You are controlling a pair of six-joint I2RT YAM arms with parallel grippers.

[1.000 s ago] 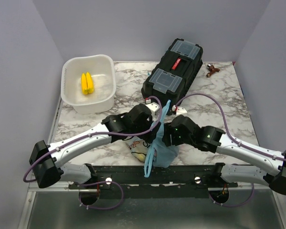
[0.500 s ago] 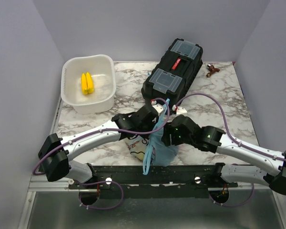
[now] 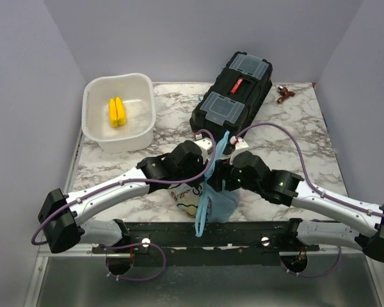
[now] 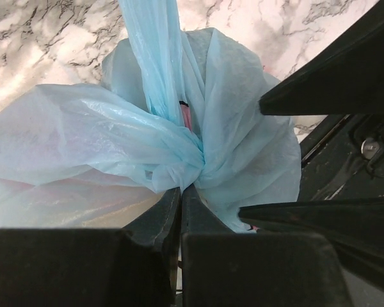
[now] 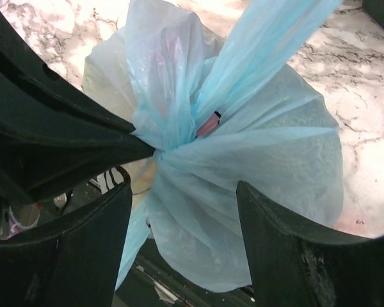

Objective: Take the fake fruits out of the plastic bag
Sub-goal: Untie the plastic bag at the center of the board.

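Left claw point(image 3: 207, 183): fully closed, pinching the gathered neck of the blue plastic bag point(image 3: 219, 203). Right claw point(image 3: 224, 182): jaws apart, gripping nothing. Top view: the bag sits at 6 o'clock on the marble table point(image 3: 294, 141), between both claws, with one handle trailing over the near edge. A pale yellow fruit point(image 3: 187, 206) shows through the plastic at the bag's 9 o'clock side. Left wrist view: the closed tips meet on the twisted gather. Right wrist view: the open fingers point(image 5: 83, 243) straddle the bag at 9 and 3 o'clock; contact cannot be confirmed.
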